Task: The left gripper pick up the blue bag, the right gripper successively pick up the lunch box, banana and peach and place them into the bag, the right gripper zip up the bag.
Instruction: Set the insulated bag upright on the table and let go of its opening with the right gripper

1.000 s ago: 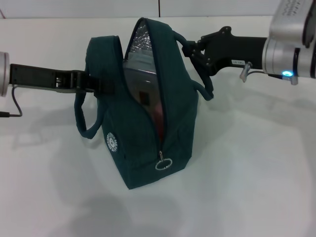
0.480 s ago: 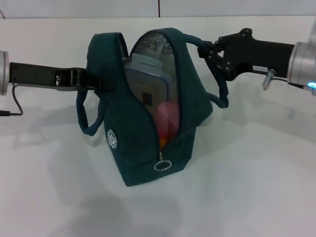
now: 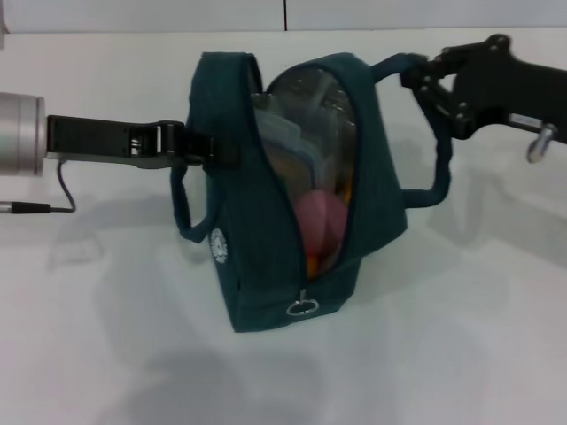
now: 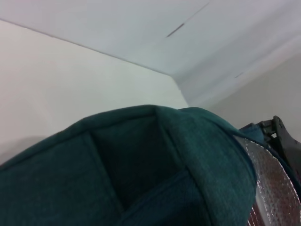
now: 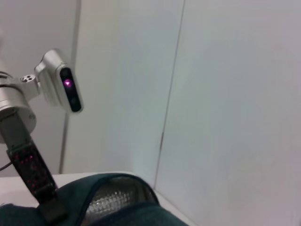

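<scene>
One blue bag (image 3: 257, 266) — both grippers' fingers hold it; one peach (image 3: 321, 221), one lunch box (image 3: 297, 146) inside.

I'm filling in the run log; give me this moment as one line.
left gripper: shut on blue bag | right gripper: on handle | lunch box, peach: inside | zipper pull: low, bag open

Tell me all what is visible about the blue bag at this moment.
The blue bag is dark teal fabric with silver foil lining, a round white logo and a metal zipper pull low on its front. It stands upright on the white table, unzipped and gaping wide. Inside show the lunch box and, below it, the peach. The left gripper grips its left edge; the right gripper holds the right loop handle.
</scene>
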